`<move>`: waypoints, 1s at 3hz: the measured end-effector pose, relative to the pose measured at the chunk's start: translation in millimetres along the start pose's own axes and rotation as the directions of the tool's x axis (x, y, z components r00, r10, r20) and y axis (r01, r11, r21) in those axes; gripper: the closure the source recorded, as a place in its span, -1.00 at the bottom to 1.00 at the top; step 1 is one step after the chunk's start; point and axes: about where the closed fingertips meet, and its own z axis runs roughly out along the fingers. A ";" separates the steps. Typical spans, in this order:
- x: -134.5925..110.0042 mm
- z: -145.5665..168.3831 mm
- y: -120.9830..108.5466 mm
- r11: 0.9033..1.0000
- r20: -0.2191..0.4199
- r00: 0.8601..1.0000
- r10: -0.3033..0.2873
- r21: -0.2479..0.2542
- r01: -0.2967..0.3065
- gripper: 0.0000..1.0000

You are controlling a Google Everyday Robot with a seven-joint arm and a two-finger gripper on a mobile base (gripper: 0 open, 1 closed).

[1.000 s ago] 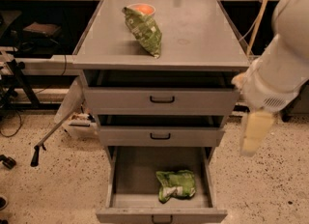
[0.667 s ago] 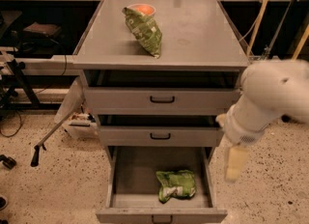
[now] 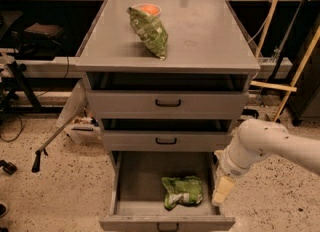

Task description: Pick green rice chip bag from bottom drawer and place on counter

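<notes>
Down low, the gripper (image 3: 222, 191) hangs at the right wall of the open bottom drawer (image 3: 145, 176) — just beside the green rice chip bag (image 3: 182, 192) lying inside, apart from it — whether spread or clenched, I cannot tell.

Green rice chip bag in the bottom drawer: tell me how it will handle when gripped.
The green rice chip bag looks crumpled, so it is probably soft and light. Its glossy skin may slip. The gripper hangs just beside it.
</notes>
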 end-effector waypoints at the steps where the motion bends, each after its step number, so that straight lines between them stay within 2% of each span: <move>1: 21.1 73.0 -13.9 0.996 0.075 0.993 0.087 -0.044 -0.083 -1.00; 2: 47.1 144.2 -10.2 0.980 0.136 0.975 0.173 -0.118 -0.157 -1.00; 3: 54.4 186.4 11.6 0.966 0.138 0.969 0.206 -0.187 -0.179 -1.00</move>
